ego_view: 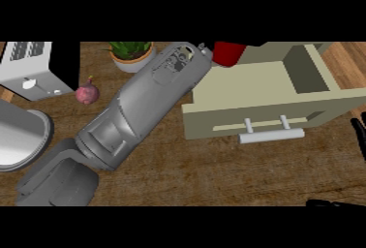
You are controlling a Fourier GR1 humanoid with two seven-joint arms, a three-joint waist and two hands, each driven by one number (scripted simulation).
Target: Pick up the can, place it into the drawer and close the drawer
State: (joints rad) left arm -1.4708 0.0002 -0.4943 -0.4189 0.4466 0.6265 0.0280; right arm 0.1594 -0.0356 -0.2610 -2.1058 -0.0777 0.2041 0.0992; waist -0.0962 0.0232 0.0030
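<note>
A red can (227, 53) shows at the top middle, over the back left part of the open beige drawer. My left forearm (136, 111) stretches diagonally from the lower left up to the can. It hides most of my left hand (241, 44), whose dark fingers curl round the can's top. The drawer stands pulled out, its front (214, 118) carrying a pale bar handle (271, 136), and its hollow (307, 72) opens at the right. My right hand (358, 131) rests open at the right edge, fingers up.
A silver toaster (28, 68) stands at the far left. A potted plant (130, 55) is beside the left forearm, with a reddish-purple vegetable (87, 93) below it. A round grey metal vessel (18, 140) lies at the left edge. Bare wooden counter (236, 169) lies before the drawer.
</note>
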